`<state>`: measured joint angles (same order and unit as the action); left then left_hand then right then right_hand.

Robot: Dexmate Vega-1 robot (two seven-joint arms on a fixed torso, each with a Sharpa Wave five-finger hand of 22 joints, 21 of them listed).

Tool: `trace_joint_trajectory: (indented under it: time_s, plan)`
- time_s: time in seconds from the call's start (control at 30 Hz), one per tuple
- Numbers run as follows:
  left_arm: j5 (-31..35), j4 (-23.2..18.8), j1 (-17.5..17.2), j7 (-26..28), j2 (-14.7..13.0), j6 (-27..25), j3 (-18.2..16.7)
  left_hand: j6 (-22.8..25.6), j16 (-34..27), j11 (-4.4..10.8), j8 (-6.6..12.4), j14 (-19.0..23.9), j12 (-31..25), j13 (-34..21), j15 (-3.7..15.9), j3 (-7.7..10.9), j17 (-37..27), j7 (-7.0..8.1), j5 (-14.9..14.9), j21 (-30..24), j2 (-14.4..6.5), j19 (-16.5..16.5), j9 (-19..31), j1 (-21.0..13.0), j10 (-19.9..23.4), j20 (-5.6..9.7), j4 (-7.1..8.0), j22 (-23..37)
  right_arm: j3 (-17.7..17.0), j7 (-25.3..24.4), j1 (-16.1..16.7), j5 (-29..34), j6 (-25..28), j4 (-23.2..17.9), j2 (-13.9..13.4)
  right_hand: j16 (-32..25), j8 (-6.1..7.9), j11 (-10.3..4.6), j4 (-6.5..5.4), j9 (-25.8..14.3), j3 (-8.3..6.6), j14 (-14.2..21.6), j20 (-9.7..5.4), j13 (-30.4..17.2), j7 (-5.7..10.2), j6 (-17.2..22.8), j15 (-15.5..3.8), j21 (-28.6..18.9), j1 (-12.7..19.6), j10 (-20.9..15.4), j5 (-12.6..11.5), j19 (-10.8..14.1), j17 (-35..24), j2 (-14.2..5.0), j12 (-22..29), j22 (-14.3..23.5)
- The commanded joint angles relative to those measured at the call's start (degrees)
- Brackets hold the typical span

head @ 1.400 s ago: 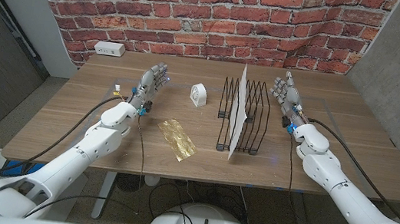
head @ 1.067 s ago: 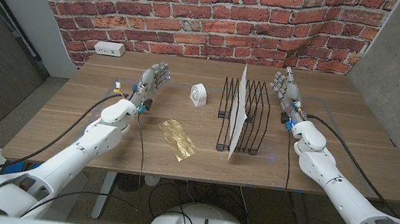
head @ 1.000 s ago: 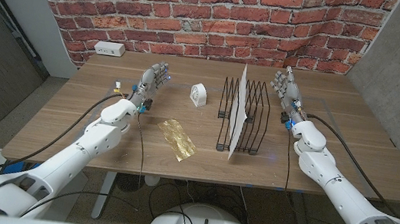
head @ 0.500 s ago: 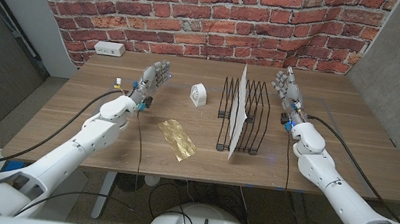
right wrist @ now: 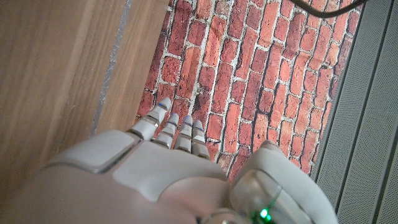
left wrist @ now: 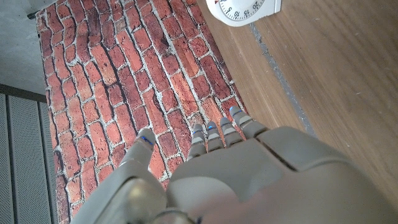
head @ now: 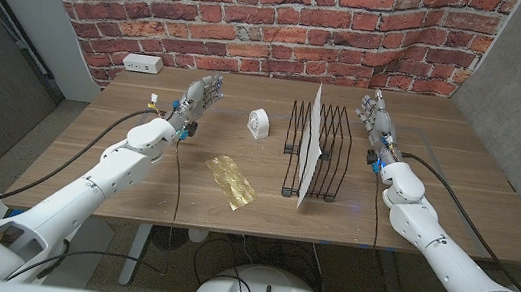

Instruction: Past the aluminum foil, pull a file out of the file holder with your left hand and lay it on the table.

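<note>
1. Fingers, left hand (head: 196, 98): straight, slightly apart, holding nothing; right hand (head: 374, 118) likewise.
2. Aluminum foil (head: 230, 179): crumpled sheet, near on the surface (head: 457, 187).
3. File holder (head: 316, 152): black wire rack, beyond the foil; white file (head: 311, 145) upright inside.
4. Kitchen timer (head: 259, 123): between left hand and rack.
5. Risk: reaching across could clip the timer; a skewed pull could drag the light rack.

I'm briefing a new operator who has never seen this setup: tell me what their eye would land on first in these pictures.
First the black wire file holder right of the table's middle, with one white file standing upright in it, taller than the wires. Next the crumpled gold aluminum foil lying nearer the front edge, to the holder's left, with a small white timer behind it. The left hand and right hand flank these, fingers apart, holding nothing.
</note>
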<state>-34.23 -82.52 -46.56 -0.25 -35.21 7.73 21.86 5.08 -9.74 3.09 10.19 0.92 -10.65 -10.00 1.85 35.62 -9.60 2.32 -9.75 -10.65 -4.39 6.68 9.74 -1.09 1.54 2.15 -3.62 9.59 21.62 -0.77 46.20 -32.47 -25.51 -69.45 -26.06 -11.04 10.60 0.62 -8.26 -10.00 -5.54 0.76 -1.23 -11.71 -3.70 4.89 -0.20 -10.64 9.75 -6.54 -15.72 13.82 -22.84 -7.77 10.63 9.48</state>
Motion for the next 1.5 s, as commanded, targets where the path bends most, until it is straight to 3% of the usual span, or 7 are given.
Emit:
trace_joint_trajectory:
  time_s: [0.03,0.23,0.73,1.5]
  plan:
    - [3.31,-2.51,-0.57,0.47,-2.01,3.42,-0.17,0.91,-0.5,0.58,0.48,0.89,-0.59,-0.06,0.84,0.29,0.08,0.59,-0.25,-0.22,-0.12,0.54,0.2,-1.29,0.78,3.97,-1.4,0.05,0.22,0.16,-0.58,-0.4,1.31,1.09,0.18,-0.47,0.37,-0.11,0.04,-0.14,-0.45,0.79,0.12,-0.01,0.04,0.84,0.04,-0.3,0.33,-0.65,-0.47,0.56,-0.04,-1.48,0.52,0.19]
    - [5.16,-2.52,-0.85,0.98,-2.12,6.43,-0.57,1.93,-0.59,0.84,0.69,1.84,-0.86,-0.04,1.29,0.83,0.11,0.33,-0.46,-0.26,0.12,1.18,0.19,-2.65,2.01,5.1,-3.44,-0.04,0.33,0.32,-0.67,-0.25,0.84,1.94,0.34,-0.5,0.43,-0.07,0.06,-0.14,-0.61,0.88,0.16,0.11,0.08,1.09,-0.09,-0.34,0.22,-0.83,-0.45,0.71,0.15,-1.43,0.56,0.19]
    - [6.8,-3.89,2.42,-4.22,-4.5,7.08,-0.02,2.35,-0.53,1.73,0.86,2.53,-0.74,-0.05,1.99,1.84,0.1,0.77,-0.86,-0.18,1.03,1.91,0.2,-5.57,2.63,5.47,-6.67,-0.14,0.33,0.25,-0.31,-0.38,1.02,1.75,0.19,-0.54,0.45,-0.09,0.11,-0.14,-0.96,1.02,0.15,0.3,0.11,1.34,0.02,-0.37,0.09,-0.92,-0.42,0.91,0.52,-1.37,0.54,0.19]
    - [11.46,-8.35,9.21,-13.39,-8.83,5.38,2.81,4.97,-0.65,2.65,1.79,4.28,-0.94,-0.1,3.02,3.39,0.08,2.77,-1.37,-0.18,2.95,3.65,0.25,-11.52,4.71,4.66,-7.68,-0.14,0.18,-0.08,0.31,-0.48,0.72,1.04,0.2,-0.61,0.48,-0.1,0.16,-0.15,-1.54,1.21,0.3,0.51,0.16,1.71,-0.01,-0.37,-0.13,-1.11,-0.37,1.14,1.05,-1.38,0.55,0.19]
